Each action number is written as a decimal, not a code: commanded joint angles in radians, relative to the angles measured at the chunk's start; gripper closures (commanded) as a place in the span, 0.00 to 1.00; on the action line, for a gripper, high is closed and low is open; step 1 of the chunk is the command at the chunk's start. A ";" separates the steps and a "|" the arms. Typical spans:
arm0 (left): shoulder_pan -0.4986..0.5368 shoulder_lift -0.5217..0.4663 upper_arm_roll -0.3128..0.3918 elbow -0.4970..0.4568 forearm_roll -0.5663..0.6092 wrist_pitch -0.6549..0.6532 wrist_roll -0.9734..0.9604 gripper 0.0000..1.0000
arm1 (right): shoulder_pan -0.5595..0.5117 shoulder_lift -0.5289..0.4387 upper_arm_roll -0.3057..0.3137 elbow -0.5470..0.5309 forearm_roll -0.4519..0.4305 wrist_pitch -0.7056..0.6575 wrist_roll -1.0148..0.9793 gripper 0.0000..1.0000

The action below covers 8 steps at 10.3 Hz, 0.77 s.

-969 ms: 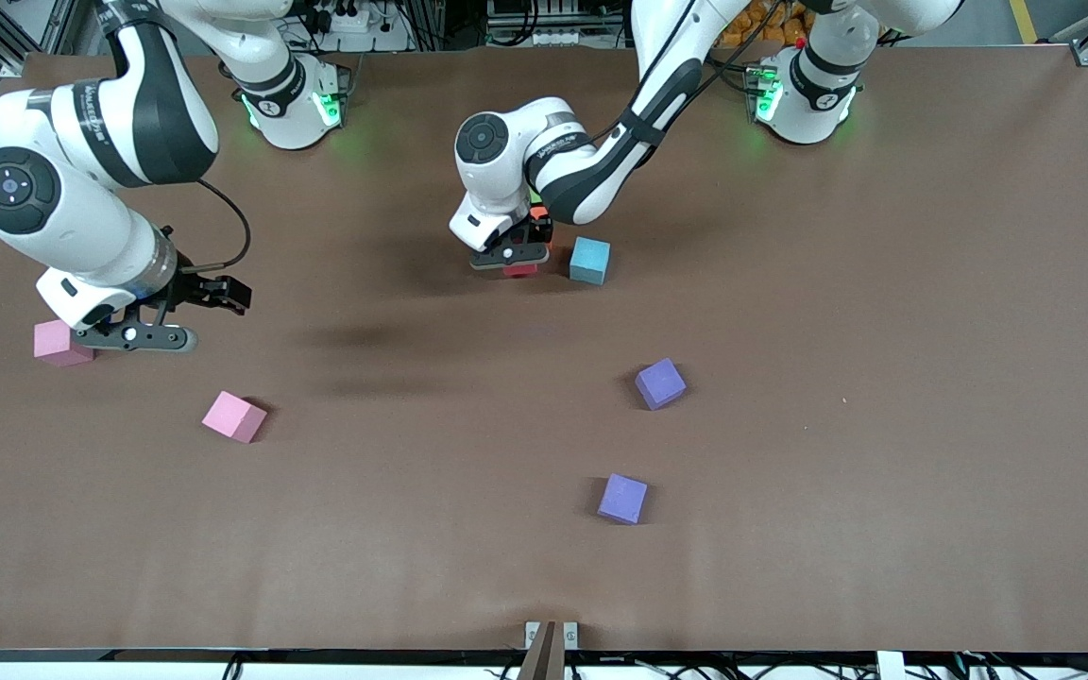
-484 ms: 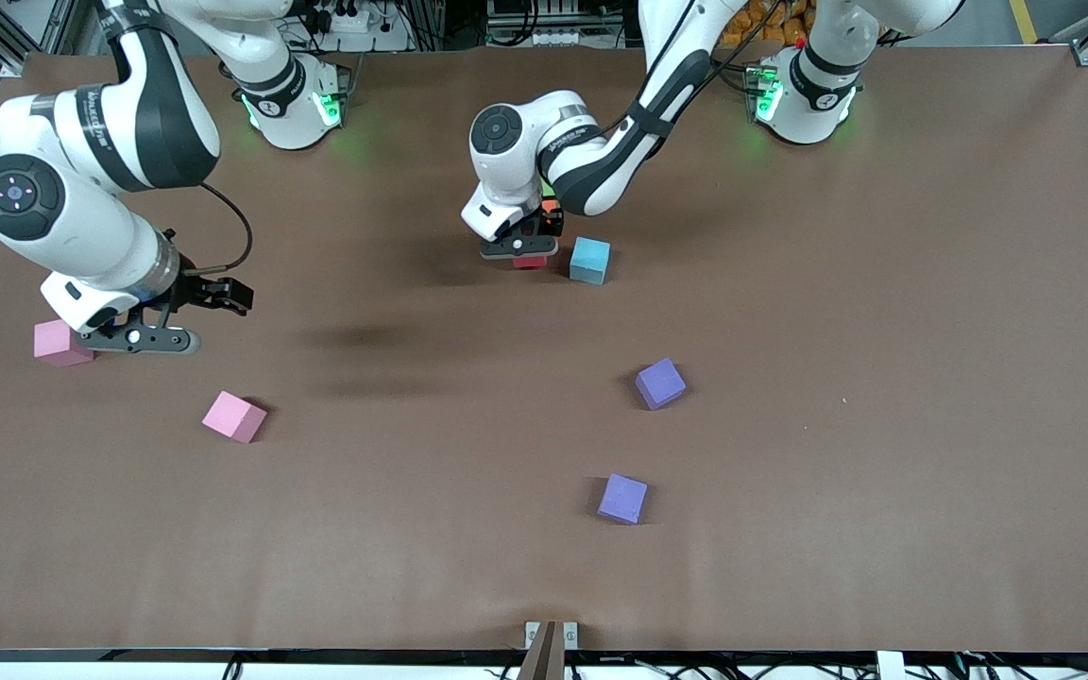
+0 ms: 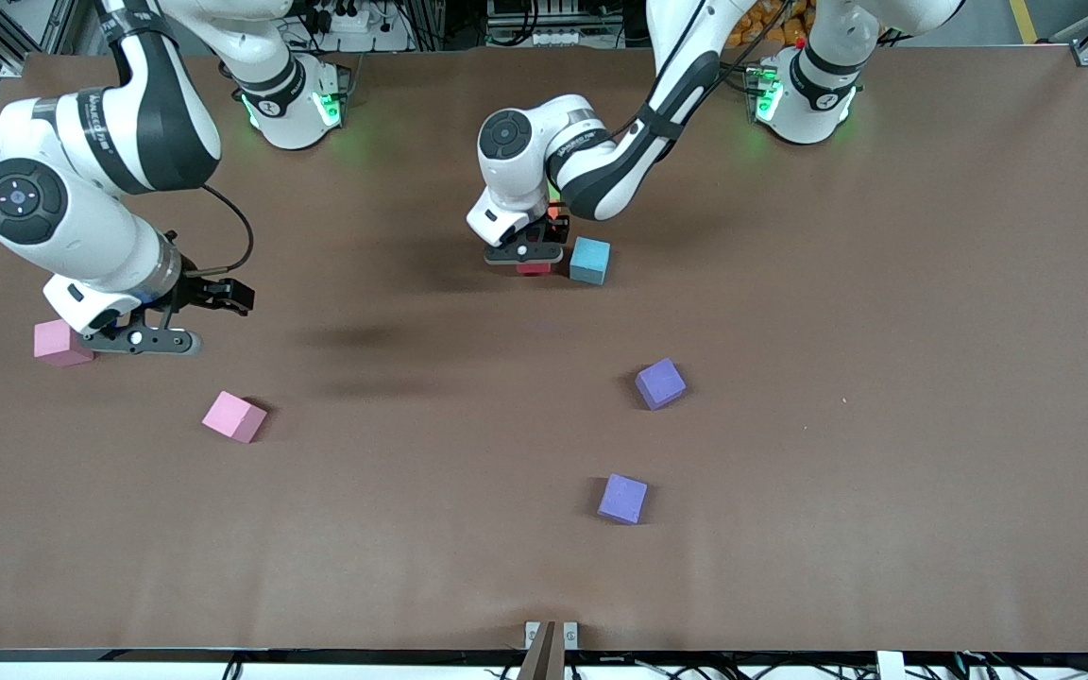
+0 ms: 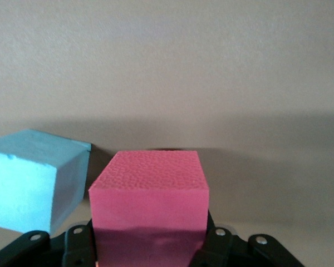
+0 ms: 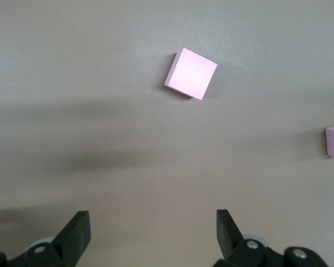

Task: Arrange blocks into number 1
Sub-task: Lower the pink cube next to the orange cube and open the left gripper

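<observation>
Beside the light blue block (image 3: 590,261), the left gripper (image 3: 527,253) clamps the red block (image 4: 149,196). The right gripper (image 5: 150,236) waits, jaws wide and empty, over bare table (image 3: 884,378).

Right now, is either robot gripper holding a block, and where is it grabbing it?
The left gripper holds the small red foam cube by two opposite side faces, beside the light blue foam cube. The right gripper is open, holding nothing.

Red block (image 4: 148,192), a matte cube, clamped beside the light blue block (image 3: 589,261); two purple blocks (image 3: 660,383) (image 3: 622,499) lie apart at roughly six o'clock of these.
</observation>
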 commanded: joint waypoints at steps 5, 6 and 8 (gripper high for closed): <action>0.014 -0.022 -0.018 -0.044 -0.014 0.034 0.015 0.36 | -0.002 0.037 0.003 0.047 0.010 -0.002 0.007 0.00; 0.015 -0.020 -0.019 -0.052 -0.014 0.034 0.015 0.35 | -0.006 0.038 0.003 0.052 0.010 -0.020 0.006 0.00; 0.015 -0.020 -0.021 -0.070 -0.014 0.040 0.015 0.32 | -0.008 0.047 0.002 0.052 0.010 -0.013 0.006 0.00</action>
